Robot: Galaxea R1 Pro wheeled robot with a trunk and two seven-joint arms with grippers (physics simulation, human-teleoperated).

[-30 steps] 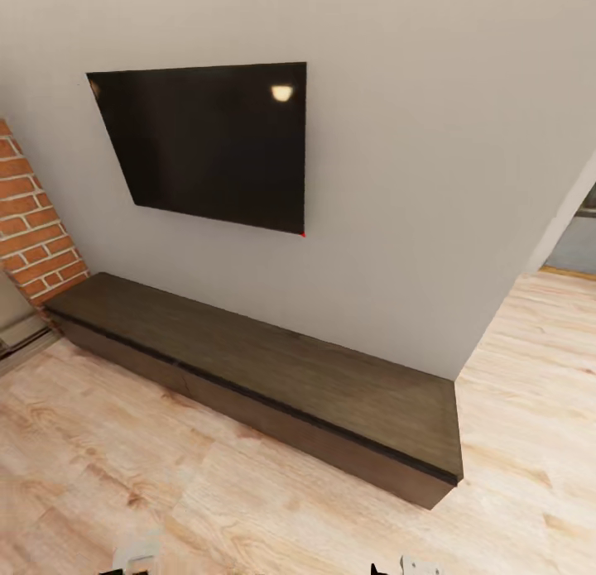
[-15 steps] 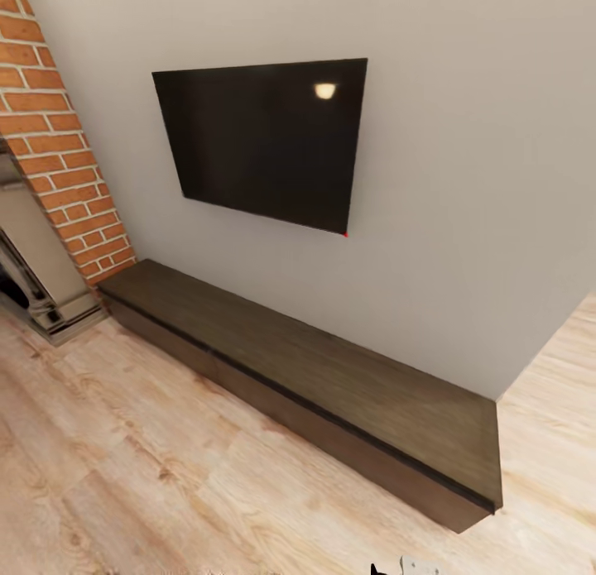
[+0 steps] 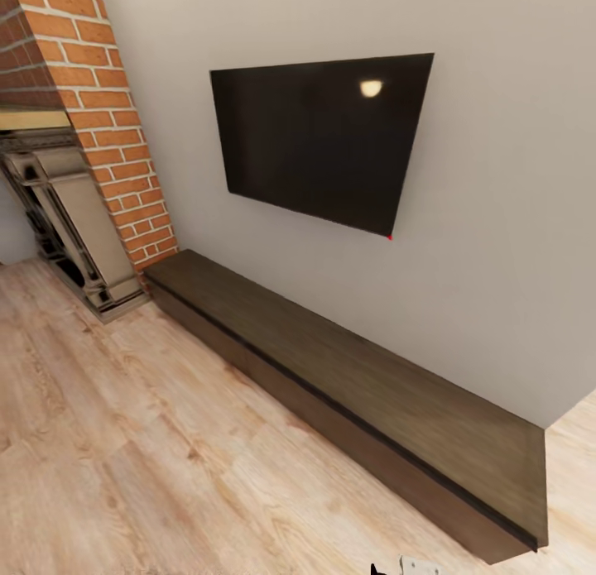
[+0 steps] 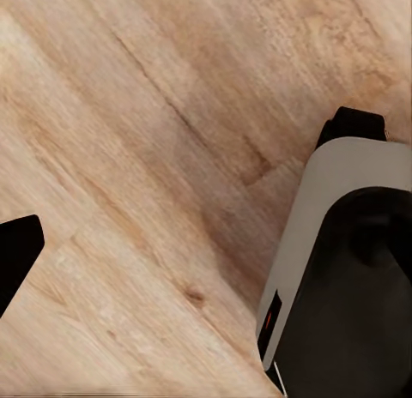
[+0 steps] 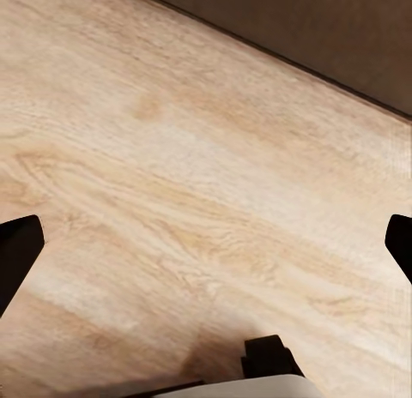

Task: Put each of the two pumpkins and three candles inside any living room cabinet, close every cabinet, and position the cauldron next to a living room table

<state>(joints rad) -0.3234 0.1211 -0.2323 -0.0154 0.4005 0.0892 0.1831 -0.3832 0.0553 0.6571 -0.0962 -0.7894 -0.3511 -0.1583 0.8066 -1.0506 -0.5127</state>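
Observation:
The long, low dark-brown cabinet (image 3: 348,376) runs along the grey wall, and all its flat fronts sit flush and closed. Its dark front (image 5: 300,21) also crosses the far side of the right wrist view, beyond a strip of wood floor. My right gripper (image 5: 206,244) hangs open over that floor, one black fingertip at each edge of the picture, with nothing between them. My left gripper (image 4: 206,252) is open over bare floor beside my own grey-and-black base (image 4: 343,278). The pumpkins, candles, cauldron and table are out of view.
A black TV (image 3: 323,141) hangs on the wall above the cabinet. A red-brick fireplace (image 3: 91,103) with a metal surround (image 3: 66,227) stands at the cabinet's left end. Pale wood floor (image 3: 124,443) spreads in front.
The head camera has swung left: cabinet and TV have slid right in the picture, and the brick fireplace has come into view. Nothing in the room has moved.

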